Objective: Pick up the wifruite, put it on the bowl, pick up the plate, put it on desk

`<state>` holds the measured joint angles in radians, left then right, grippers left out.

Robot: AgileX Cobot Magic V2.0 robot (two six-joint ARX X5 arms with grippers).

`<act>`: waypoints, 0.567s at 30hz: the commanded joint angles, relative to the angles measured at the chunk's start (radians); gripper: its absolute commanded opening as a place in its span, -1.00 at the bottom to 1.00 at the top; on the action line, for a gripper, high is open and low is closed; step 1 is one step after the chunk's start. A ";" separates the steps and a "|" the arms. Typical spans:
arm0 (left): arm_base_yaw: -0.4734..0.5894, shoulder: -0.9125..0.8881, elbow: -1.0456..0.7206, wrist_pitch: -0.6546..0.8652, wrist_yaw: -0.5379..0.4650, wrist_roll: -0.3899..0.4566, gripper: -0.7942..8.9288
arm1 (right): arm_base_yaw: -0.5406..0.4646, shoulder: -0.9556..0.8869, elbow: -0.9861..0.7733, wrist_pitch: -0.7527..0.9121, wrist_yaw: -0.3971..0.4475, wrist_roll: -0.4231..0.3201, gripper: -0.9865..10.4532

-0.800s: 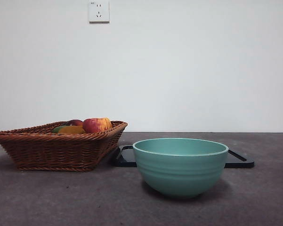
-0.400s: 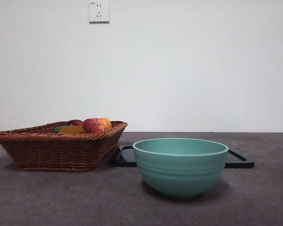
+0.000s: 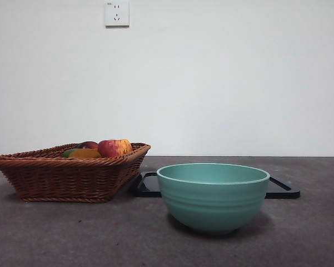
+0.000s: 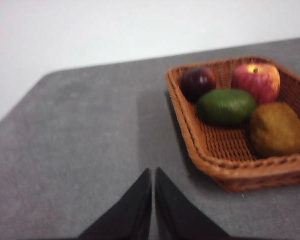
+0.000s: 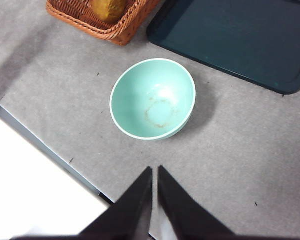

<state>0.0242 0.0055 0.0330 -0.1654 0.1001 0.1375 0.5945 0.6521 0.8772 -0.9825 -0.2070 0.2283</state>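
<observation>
Wifruite in basket — bowl empty, both pincers closed.

Wifruite in basket; bowl empty.

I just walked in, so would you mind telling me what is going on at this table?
Nothing is being handled yet. The wifruite lies in the wicker basket with an apple, a green fruit and a dark fruit. The bowl stands empty on the desk beside a dark tray. The left tool and right tool hang shut above.
</observation>
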 commanded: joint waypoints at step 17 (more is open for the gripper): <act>0.002 -0.003 -0.021 -0.019 -0.004 -0.023 -0.81 | 0.007 0.006 0.016 0.010 -0.002 -0.008 -0.82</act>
<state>0.0242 0.0051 0.0322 -0.1764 0.0990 0.1177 0.5945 0.6521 0.8772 -0.9825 -0.2070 0.2283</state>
